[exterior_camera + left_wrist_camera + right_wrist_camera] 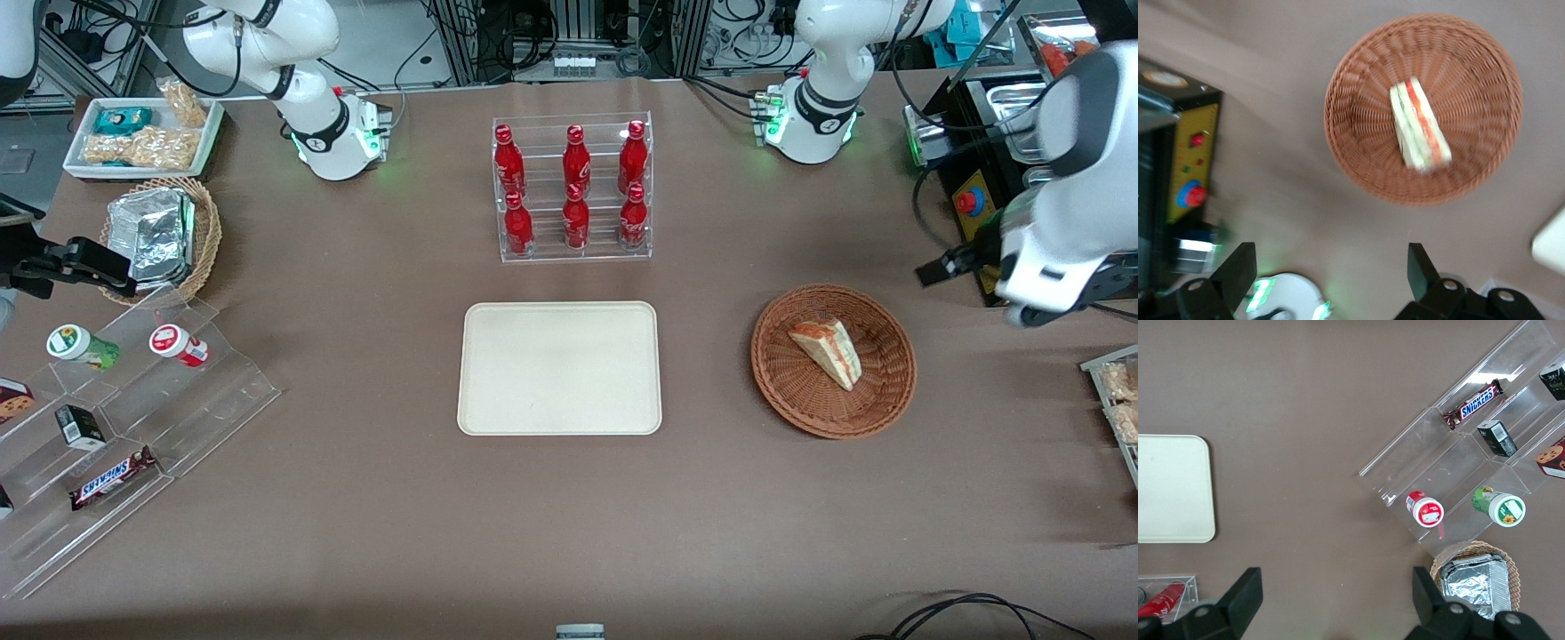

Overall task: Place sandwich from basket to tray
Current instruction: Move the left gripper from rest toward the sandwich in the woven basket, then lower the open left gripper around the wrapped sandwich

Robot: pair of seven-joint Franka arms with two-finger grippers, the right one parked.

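Since the sandwich [827, 352] is a small bread wedge with orange-red and green layers, it probably handles as light, soft and easy to crush, and the layers may slide apart under a hard squeeze. Best hold, by judgement: across the 2 flat bread faces near the thick crust end, with gentle closure; the thin tip looks too weak to pinch.

Sandwich location: lying on its side in the basket [781, 385], roughly central, nothing else in there with it. The basket sits toward the working arm's end of the table, well apart from the tray [560, 418], which holds nothing.

The gripper [1331, 267] hangs above the table beside the basket, not yet over the sandwich; its 2 fingers [1239, 270] stand wide apart, grasping nothing.

Other containers: the clear rack [572, 252] carries 6 red bottles, farther from the front camera than the tray. The smaller basket [206, 233] toward the parked arm's end holds foil packets.
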